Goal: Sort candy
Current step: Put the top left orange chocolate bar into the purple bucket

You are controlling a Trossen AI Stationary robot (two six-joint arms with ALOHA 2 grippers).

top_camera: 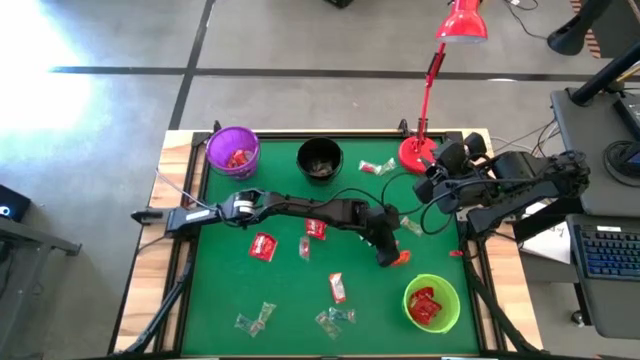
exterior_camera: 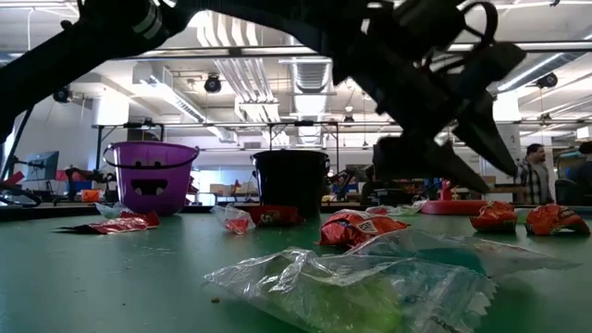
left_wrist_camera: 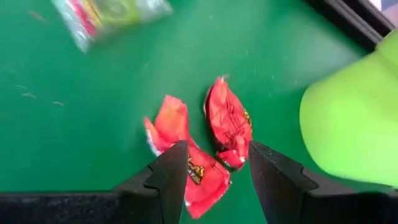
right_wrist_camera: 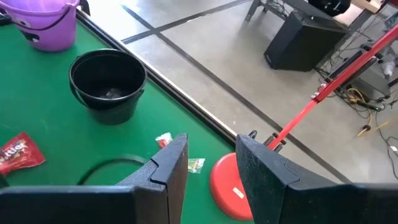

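Two red-wrapped candies [left_wrist_camera: 229, 121] [left_wrist_camera: 169, 123] lie side by side on the green table, close to the green bowl [left_wrist_camera: 354, 124]. My left gripper [left_wrist_camera: 214, 155] [top_camera: 388, 255] is open and slants down over them. One finger stands in front of the left wrapper and the other just beyond the right one. More red candy [top_camera: 263, 246] [top_camera: 337, 288] and clear-wrapped candy [top_camera: 250, 320] [top_camera: 335, 317] lie scattered on the table. My right gripper [right_wrist_camera: 211, 155] [top_camera: 440, 172] is open and waits high at the table's far right, holding nothing.
A purple bowl [top_camera: 233, 150] and a black bowl [top_camera: 320, 158] stand along the far edge. The green bowl [top_camera: 432, 302], with red candy in it, stands near right. A red lamp's base [top_camera: 415, 153] sits far right. A black cable [top_camera: 350, 195] trails along the left arm.
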